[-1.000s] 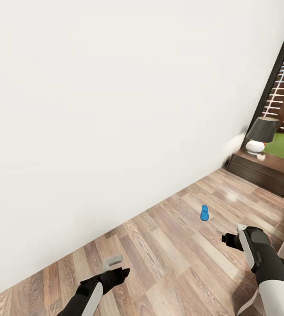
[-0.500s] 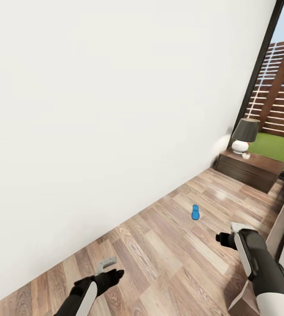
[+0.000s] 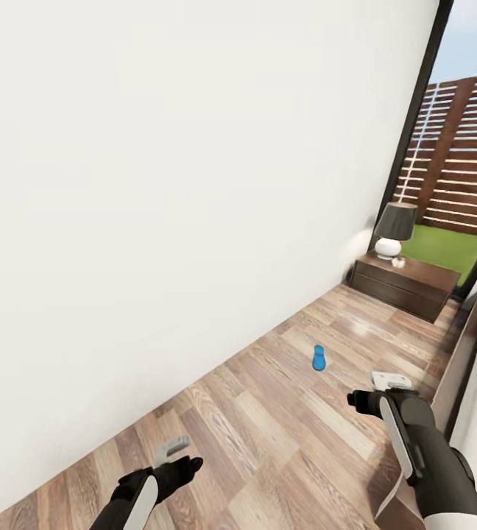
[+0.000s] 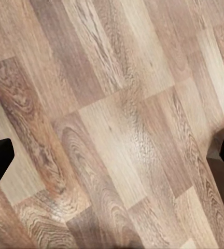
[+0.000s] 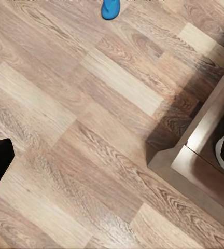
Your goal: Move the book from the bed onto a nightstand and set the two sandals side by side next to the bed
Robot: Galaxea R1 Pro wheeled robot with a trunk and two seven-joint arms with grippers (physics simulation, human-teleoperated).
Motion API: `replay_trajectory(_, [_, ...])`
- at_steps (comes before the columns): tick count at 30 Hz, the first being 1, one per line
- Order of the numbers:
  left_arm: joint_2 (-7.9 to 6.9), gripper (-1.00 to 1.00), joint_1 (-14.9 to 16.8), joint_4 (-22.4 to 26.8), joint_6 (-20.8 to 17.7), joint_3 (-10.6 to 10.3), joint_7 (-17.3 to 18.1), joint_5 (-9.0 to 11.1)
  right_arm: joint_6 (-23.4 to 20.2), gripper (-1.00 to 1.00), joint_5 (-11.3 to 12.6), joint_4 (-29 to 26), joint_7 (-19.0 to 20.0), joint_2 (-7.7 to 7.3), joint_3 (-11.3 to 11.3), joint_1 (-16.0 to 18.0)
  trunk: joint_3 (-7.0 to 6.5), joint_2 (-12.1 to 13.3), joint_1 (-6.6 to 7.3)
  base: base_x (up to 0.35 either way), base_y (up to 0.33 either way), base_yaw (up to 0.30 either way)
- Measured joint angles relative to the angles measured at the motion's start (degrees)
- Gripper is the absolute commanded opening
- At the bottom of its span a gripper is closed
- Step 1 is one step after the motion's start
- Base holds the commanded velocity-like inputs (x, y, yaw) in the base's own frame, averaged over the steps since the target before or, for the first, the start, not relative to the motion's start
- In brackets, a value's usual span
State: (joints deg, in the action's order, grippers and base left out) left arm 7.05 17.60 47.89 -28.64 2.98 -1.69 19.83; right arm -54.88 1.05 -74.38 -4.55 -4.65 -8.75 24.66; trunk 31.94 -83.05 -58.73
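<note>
Sandal: one blue sandal is lying flat on the wood floor, out in the open between the wall and the bed frame, long axis pointing roughly away from the robot.
Right gripper: sitting nearer, the sandal ahead and a little to its left; fingers look spread, nothing between them.
Left gripper: hanging well apart from the sandal, low by the wall; fingers spread, empty.
Nightstand: standing far ahead under a lamp.
Call: I'm judging the right arm is getting this reach.
</note>
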Motion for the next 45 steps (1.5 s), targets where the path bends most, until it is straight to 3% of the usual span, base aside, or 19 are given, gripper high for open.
replay_trajectory(8, [-0.93,1.0,0.0,-0.6,0.0,0.0,0.3,0.2,0.1,1.0,-0.1,0.0,-0.2,0.89,0.6,-0.2,-0.69,0.0,0.02,0.094,0.055,-0.099])
replay_trajectory(17, [-1.03,1.0,-0.1,-0.9,0.1,-0.3,0.4,0.1,0.3,1.0,-0.2,0.7,-0.3,1.08,0.7,-0.2,-1.43,0.0,0.03,0.24,0.101,-0.067])
replay_trajectory(25, [-0.8,1.0,-0.2,-1.0,0.3,-0.9,0.1,-0.4,1.0,1.0,0.1,9.2,0.0,0.97,0.5,0.8,-1.67,0.0,0.03,0.306,0.03,-0.015])
replay_trajectory(29, [-0.75,1.0,-0.2,-1.0,0.3,-2.1,-0.1,-0.5,2.6,1.0,0.2,14.5,0.3,0.74,0.4,2.2,-1.71,0.0,0.03,0.322,0.007,-0.005])
replay_trajectory(40, [-0.65,1.0,-0.2,-1.0,0.4,-4.8,-0.3,-0.4,7.7,1.0,0.2,19.3,0.4,0.55,0.3,3.4,-1.74,0.0,0.03,0.297,-0.055,-0.002])
replay_trajectory(45, [-1.01,1.0,-0.3,-1.8,0.4,-6.4,-0.2,-0.2,9.3,1.0,0.0,20.2,0.8,1.6,1.0,3.4,-1.74,0.0,0.0,0.0,0.0,0.0])
